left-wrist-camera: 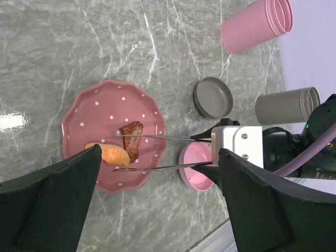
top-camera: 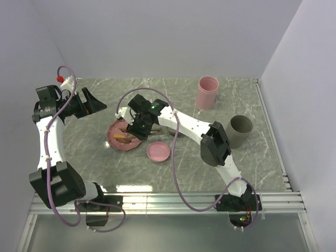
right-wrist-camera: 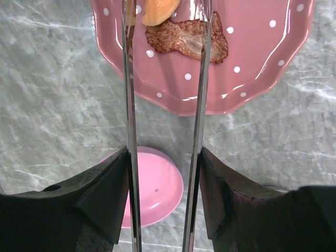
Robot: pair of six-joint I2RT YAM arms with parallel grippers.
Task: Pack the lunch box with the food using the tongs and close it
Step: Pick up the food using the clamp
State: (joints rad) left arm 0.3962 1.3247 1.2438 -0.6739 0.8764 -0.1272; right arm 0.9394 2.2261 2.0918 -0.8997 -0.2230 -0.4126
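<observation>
We see the right gripper clamped on the tongs, with both silver arms held between its fingers. The tips of the tongs reach over the pink plate, at the brown slice and the orange piece. The left gripper stands wide open and holds nothing.

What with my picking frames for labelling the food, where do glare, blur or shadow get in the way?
Top external: a white glare patch on the table near the arms, and the right arm covers part of the plate. Left wrist: plate and food sharp; its own dark jaws blur the foreground. Right wrist: the tongs gleam, streaks on the plate rim.
</observation>
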